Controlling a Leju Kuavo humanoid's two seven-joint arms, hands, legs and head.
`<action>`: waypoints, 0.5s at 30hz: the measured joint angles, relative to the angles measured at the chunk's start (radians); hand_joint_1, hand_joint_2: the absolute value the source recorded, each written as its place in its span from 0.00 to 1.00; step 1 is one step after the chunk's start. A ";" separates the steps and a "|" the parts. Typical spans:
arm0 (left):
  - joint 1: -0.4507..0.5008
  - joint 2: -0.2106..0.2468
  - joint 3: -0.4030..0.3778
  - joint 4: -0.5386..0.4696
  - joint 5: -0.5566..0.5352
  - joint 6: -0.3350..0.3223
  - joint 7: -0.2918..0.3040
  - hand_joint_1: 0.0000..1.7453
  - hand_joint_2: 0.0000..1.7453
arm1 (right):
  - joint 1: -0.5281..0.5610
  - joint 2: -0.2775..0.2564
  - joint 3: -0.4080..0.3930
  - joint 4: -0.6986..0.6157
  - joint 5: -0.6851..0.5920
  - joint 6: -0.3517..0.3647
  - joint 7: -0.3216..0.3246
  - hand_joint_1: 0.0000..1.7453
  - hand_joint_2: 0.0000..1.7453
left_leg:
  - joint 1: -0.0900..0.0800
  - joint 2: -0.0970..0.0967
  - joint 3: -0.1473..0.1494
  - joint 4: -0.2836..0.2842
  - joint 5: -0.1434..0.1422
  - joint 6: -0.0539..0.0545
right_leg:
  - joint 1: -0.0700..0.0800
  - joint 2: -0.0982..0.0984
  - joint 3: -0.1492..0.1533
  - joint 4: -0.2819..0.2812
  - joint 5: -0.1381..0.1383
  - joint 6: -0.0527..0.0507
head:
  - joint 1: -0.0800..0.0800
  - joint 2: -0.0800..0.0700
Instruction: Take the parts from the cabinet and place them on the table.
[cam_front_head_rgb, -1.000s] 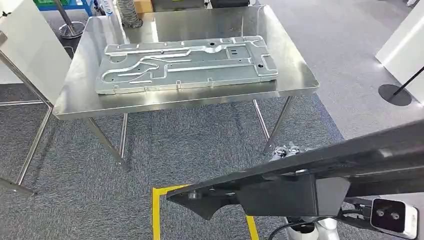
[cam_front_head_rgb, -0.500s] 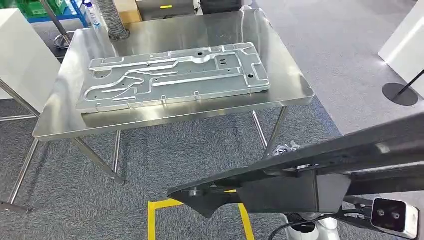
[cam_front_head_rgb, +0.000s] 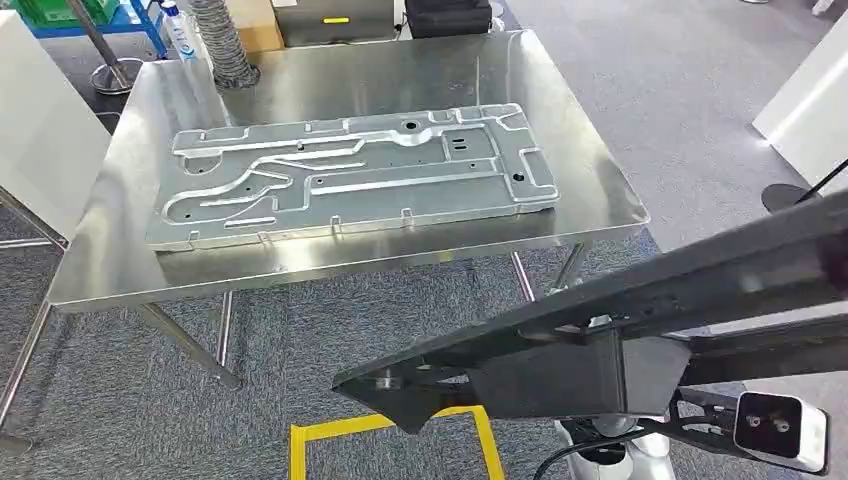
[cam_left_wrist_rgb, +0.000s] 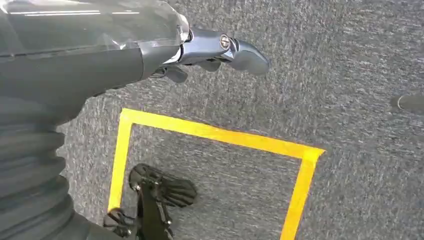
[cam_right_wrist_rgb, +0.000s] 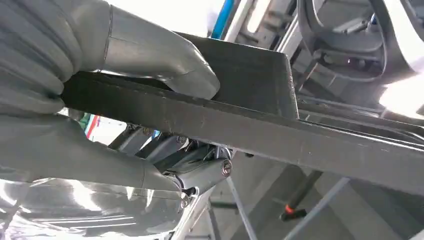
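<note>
**Carrying a dark bracket toward the steel table**

Gripping a long dark metal part (cam_right_wrist_rgb: 280, 135), the right hand (cam_right_wrist_rgb: 100, 100) has its thick grey thumb laid over the bar's top face and its fingers wrapped under it, so the part is firmly grasped. From the head view this same dark part (cam_front_head_rgb: 600, 330) runs as a slanted bar from the lower middle of the picture up to the right edge, with a boxy black section hanging beneath it and a pointed end toward the left. It is held in the air over the grey carpet, well short of the table's near edge

The stainless table (cam_front_head_rgb: 590, 180) stands ahead. A large stamped silver panel (cam_front_head_rgb: 350, 175) lies flat on it, spanning most of the tabletop's length and lying closer to the near edge than the far one. Its left end sits near the table's near-left corner; its right end reaches toward the right edge. Beyond the far edge stand a ribbed grey hose (cam_front_head_rgb: 222, 45), a cardboard box and dark cases

The left hand (cam_left_wrist_rgb: 210, 50) hangs over the carpet with nothing in it, its fingers open. Below it a yellow tape square (cam_left_wrist_rgb: 215, 135) marks the floor, and the same yellow tape (cam_front_head_rgb: 390, 430) shows in the head view under the held part
</note>
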 joint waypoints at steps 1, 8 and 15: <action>0.000 0.000 0.000 0.000 0.000 0.000 0.000 0.00 1.00 | 0.000 0.000 0.000 0.000 0.000 -0.003 0.000 1.00 1.00 | 0.001 -0.002 0.017 0.000 -0.013 -0.003 | -0.001 -0.001 -0.008 -0.031 0.011 -0.001 | 0.000 0.000; -0.009 -0.002 0.000 0.000 -0.002 0.000 -0.008 0.00 1.00 | -0.002 -0.010 0.016 0.005 0.042 -0.077 0.002 1.00 1.00 | 0.002 -0.017 0.090 0.003 -0.069 -0.043 | 0.006 0.008 0.045 -0.280 0.225 -0.039 | 0.002 0.000; -0.005 -0.003 0.000 0.000 -0.003 0.001 -0.006 0.00 1.00 | -0.008 -0.021 0.053 0.011 0.031 -0.101 0.000 1.00 1.00 | 0.006 0.001 -0.130 0.307 -0.175 -0.060 | 0.007 -0.016 0.150 -0.305 0.155 -0.066 | 0.002 0.000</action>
